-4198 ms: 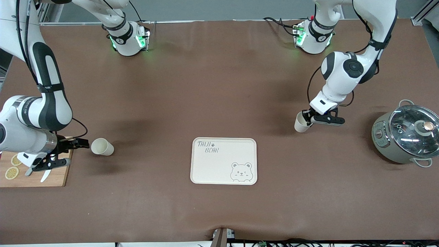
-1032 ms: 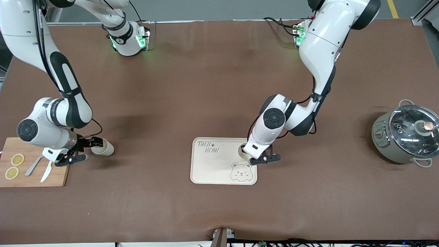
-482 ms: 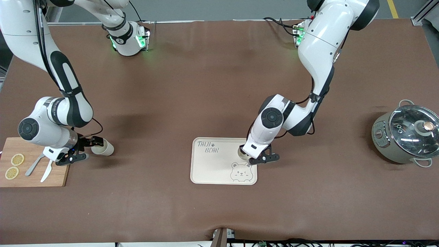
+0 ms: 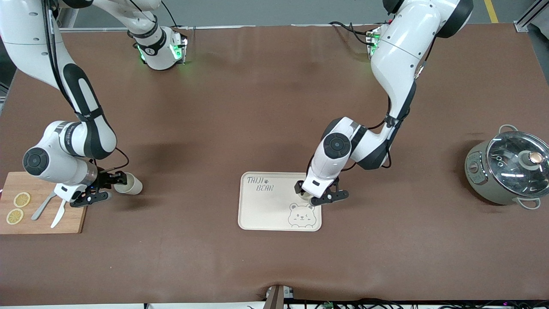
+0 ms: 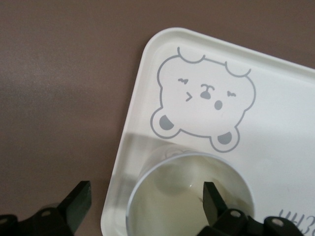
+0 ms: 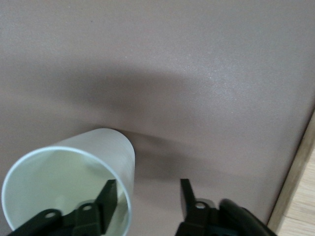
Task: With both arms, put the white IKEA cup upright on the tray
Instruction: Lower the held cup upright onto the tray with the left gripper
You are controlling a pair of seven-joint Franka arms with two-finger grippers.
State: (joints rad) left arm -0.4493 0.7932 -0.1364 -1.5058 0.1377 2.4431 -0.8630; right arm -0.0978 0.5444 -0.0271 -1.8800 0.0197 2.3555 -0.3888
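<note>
Found the left gripper (image 4: 317,194) low over the tray (image 4: 266,206), at its edge toward the left arm's end. Saw its jaws spread wide, gripping nothing. Noted one white cup (image 5: 187,196) directly beneath it, upright on the tray with mouth up, just beside the winking bear drawing (image 5: 204,103); one finger hung over the cup's mouth, the other outside the rim, over the tray's edge.

Found the right gripper (image 4: 112,185) down at the table near the cutting board (image 4: 73,219). Saw its jaws partly apart, straddling the wall of a second white cup (image 4: 131,184). Saw that cup upright on the table, mouth up, one finger inside the mouth, the other outside and clear of the wall. Noted a lidded pot (image 4: 506,167) well apart from both grippers.
</note>
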